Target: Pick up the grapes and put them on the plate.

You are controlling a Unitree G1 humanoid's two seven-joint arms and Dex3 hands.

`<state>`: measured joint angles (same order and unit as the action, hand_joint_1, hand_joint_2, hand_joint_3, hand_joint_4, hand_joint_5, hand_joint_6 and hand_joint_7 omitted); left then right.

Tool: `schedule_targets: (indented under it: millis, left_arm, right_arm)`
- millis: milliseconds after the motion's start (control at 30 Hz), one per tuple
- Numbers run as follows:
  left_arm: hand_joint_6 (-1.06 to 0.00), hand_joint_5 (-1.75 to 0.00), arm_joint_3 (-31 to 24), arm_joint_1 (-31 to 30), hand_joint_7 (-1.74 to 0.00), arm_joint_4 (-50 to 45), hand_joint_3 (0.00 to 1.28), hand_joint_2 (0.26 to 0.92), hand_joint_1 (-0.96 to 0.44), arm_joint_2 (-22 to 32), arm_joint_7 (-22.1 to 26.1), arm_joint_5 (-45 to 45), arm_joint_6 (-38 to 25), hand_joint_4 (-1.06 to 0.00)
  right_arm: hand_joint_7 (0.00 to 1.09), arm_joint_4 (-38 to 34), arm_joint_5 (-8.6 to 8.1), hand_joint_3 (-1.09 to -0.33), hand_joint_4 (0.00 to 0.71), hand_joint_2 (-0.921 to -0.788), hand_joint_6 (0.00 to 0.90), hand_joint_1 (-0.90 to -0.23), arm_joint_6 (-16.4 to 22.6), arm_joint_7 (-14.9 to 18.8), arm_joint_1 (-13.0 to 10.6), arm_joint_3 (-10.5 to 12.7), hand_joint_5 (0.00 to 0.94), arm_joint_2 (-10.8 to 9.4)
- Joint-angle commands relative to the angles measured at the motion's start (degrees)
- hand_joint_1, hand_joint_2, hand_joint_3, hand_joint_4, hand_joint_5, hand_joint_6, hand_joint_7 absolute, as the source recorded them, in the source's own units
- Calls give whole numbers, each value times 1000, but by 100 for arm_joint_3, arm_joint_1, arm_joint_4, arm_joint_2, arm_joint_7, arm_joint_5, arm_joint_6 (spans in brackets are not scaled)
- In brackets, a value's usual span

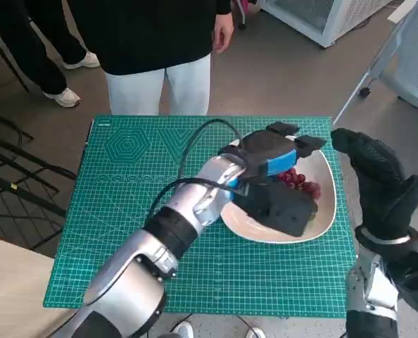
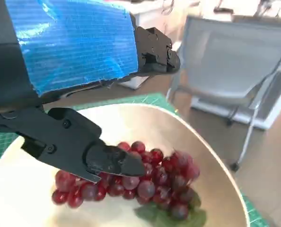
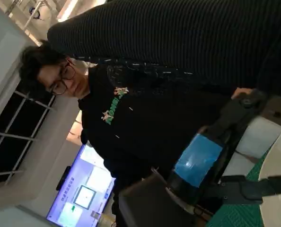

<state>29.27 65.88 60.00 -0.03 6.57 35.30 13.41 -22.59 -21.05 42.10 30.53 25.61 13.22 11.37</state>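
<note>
The left robot hand (image 1: 276,165) hangs over the white plate (image 1: 324,211), which sits on the green mat (image 1: 124,204) covering the desk (image 1: 12,282). In the left wrist view its black fingers (image 2: 107,158) are spread apart: one lies just above the grapes (image 2: 145,182), another reaches out higher up, well clear of them. Whether the lower one touches the fruit cannot be told; nothing is gripped. The grapes, a red bunch, lie in the plate beneath the hand, with a green leaf (image 2: 171,215) at their edge. Further right, beside the plate and off the mat's corner, the right robot hand (image 1: 381,186) is raised, gloved fingers spread, holding nothing. Beyond the desk stands a person (image 1: 156,42) in a black top and white trousers.
</note>
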Motion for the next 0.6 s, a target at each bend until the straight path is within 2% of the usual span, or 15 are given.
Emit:
schedule_targets:
  millis: [33, 300, 433, 600]
  left_arm:
    - [-160, 1, -290, -308, -8, -84, 291, 920, -733, 327, -159, -284, 326, 1]
    - [-173, -3, -1062, -797, -11, -127, 490, 921, -743, 820, -226, -1076, 1214, -8]
    - [-184, -8, -1585, -1143, -16, -216, 523, 921, -730, 933, -140, -1706, 1648, -21]
    - [-198, -36, -2367, -1729, -21, -446, 514, 921, -647, 851, 83, -2771, 2270, -101]
  right_arm:
    - [333, -76, 42, -719, 163, -921, -1, -567, -13, -38, -64, -20, 0, -8]
    - [335, -54, 44, -718, 163, -921, -1, -566, -4, -36, -77, -26, 1, -23]
    - [335, -79, 57, -717, 164, -921, -1, -566, 15, -38, -66, -32, 1, -34]
    - [336, -100, 75, -715, 164, -921, -1, -566, 37, -43, -57, -46, 1, -50]
